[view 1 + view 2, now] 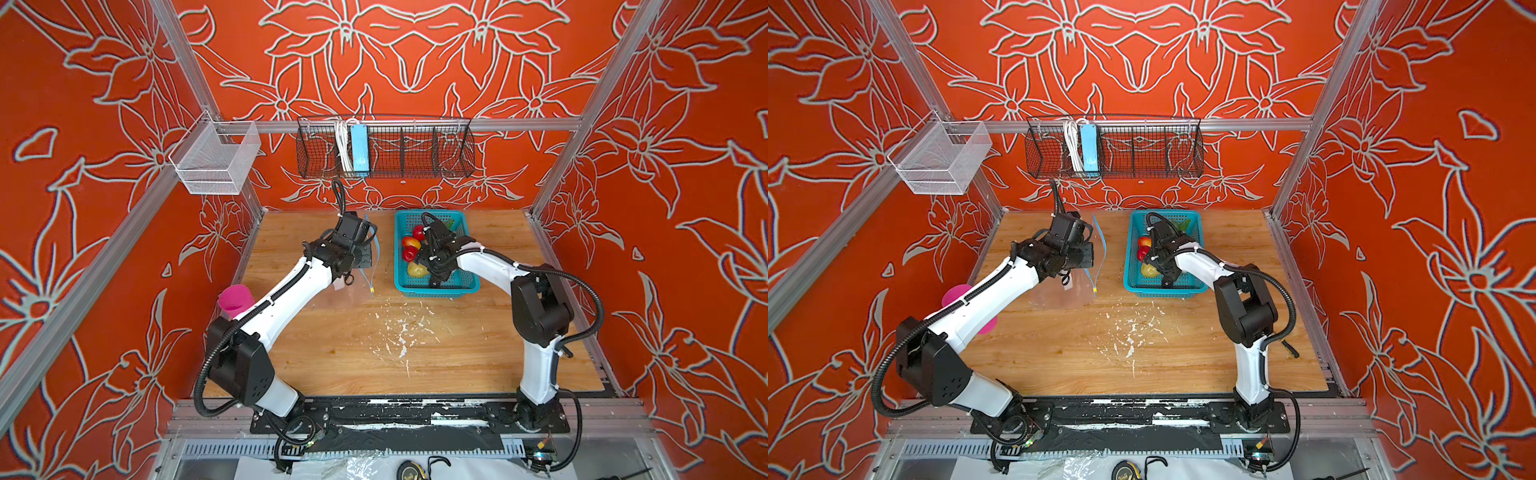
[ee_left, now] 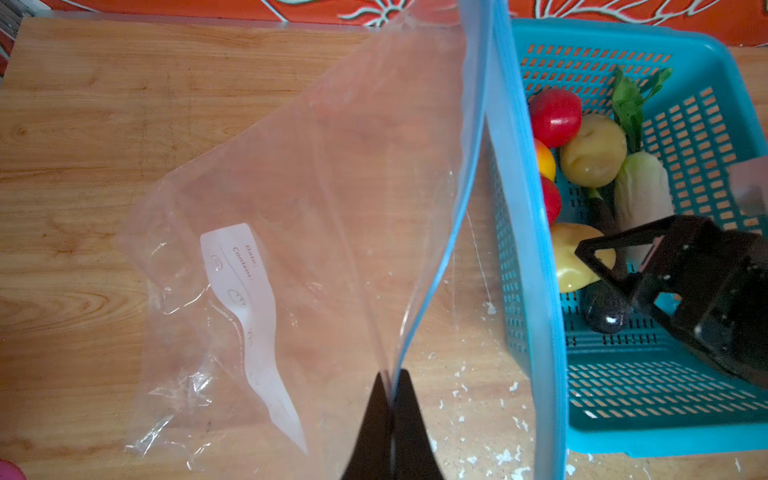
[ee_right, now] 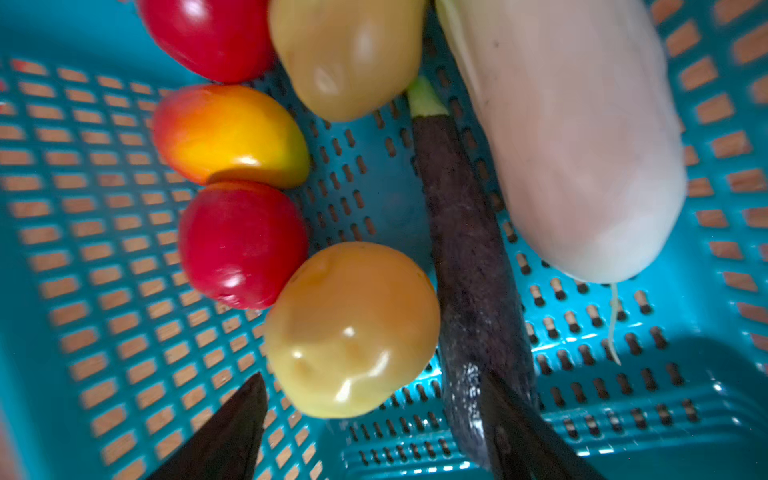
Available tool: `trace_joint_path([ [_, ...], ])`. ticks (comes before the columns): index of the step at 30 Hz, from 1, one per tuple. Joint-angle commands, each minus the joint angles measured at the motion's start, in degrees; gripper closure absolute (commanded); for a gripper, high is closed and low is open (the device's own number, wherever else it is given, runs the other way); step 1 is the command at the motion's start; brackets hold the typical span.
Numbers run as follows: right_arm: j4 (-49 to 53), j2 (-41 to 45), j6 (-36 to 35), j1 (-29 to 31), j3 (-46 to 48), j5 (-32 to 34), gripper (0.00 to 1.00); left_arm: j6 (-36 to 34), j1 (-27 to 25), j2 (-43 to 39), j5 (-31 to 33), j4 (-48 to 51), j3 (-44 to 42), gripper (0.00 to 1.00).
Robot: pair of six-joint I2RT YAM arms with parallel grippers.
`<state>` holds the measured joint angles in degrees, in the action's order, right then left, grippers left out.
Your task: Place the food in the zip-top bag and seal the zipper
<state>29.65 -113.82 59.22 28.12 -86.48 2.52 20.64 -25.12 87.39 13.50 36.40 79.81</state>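
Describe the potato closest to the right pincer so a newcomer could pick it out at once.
Find the teal perforated basket at the back of the wooden table. Inside, it is the tan potato on the robot's side, between a red apple and the dark eggplant. The open right pincer hangs over it; the other potato lies farther back.

Clear plastic bag (image 2: 291, 166), glossy potato (image 3: 353, 332), wooden table (image 2: 83, 124)

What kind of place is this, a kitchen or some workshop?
Probably a robot test booth, not a kitchen: two arms bolted at a wooden table, aluminium framing with red flowered walls, toy food in a teal basket.
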Motion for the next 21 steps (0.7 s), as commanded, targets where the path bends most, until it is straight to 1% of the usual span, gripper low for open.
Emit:
trace_joint_path([
  [1,0.0,-1.9,3.2,0.7,-1.4,0.4,0.18,0.7,0.4,-0.7,-0.4,-0.2,0.3,1.00],
  [7,-2.7,-3.9,5.2,1.0,-1.4,0.4,0.18,1.0,0.5,-0.9,-1.2,-0.4,0.2,1.00],
  [15,-3.6,-7.7,6.4,1.1,-4.0,-0.9,0.18,1.5,1.0,-1.6,-2.1,-0.2,0.3,1.00],
  [19,-3.7,-8.6,6.4,1.1,-4.5,-1.4,0.22,1.9,1.2,-1.8,-3.1,-0.4,0.0,1.00],
  [21,-3.9,-8.7,6.5,1.2,-4.3,-1.4,0.26,1.9,1.3,-1.9,-3.3,-0.4,0.0,1.00],
])
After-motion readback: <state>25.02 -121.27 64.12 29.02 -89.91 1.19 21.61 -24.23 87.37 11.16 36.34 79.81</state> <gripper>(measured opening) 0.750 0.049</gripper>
